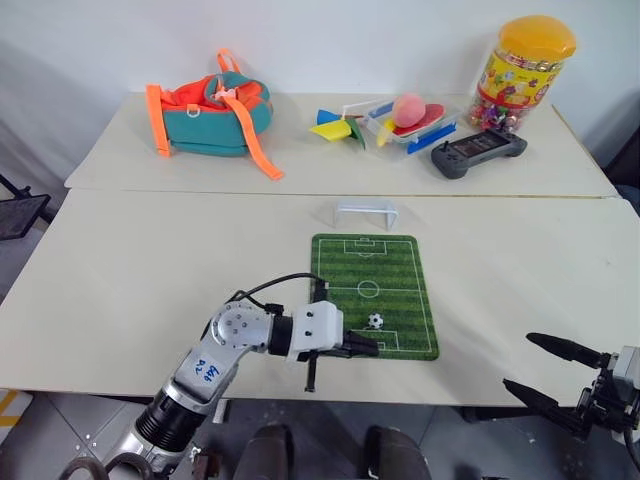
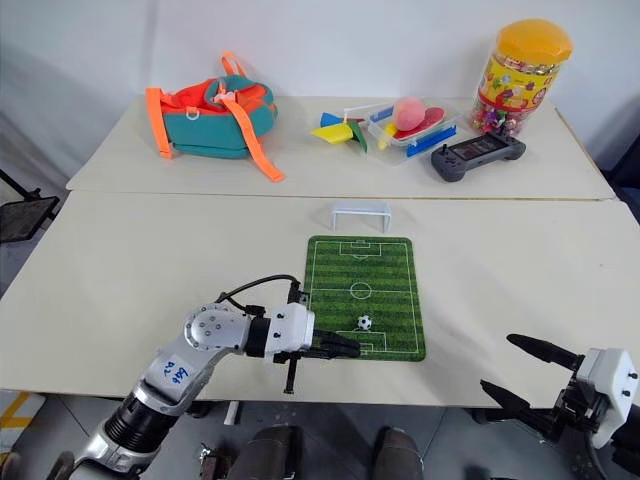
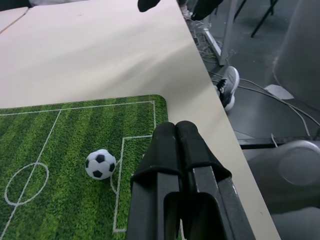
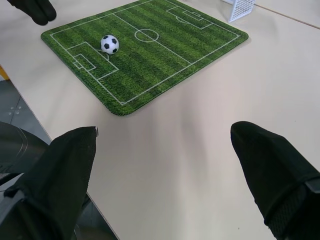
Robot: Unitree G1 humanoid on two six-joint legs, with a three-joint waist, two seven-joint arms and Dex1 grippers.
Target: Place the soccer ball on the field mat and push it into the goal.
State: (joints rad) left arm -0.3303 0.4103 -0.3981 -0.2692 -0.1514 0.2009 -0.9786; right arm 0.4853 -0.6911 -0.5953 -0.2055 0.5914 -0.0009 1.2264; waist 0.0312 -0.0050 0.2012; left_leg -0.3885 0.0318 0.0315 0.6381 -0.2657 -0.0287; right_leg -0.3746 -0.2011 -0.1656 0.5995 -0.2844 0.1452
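- The two head views look forward and down from above the near edge of the tabletop (image 1: 150, 290), taking in both tabletop halves up to the back wall; they share almost the whole scene, slightly shifted sideways.
- The left wrist view sits close, just above the left tool (image 3: 176, 131), looking along its fingers across the near corner of the field mat (image 3: 55, 200) to the tabletop's near edge and the floor beyond.
- The right wrist view looks from off the tabletop's edge, between the right tool's (image 4: 165, 150) fingers, across the whole mat to the goal (image 4: 240, 9).
- All four views share the mat and the soccer ball (image 4: 109, 44).
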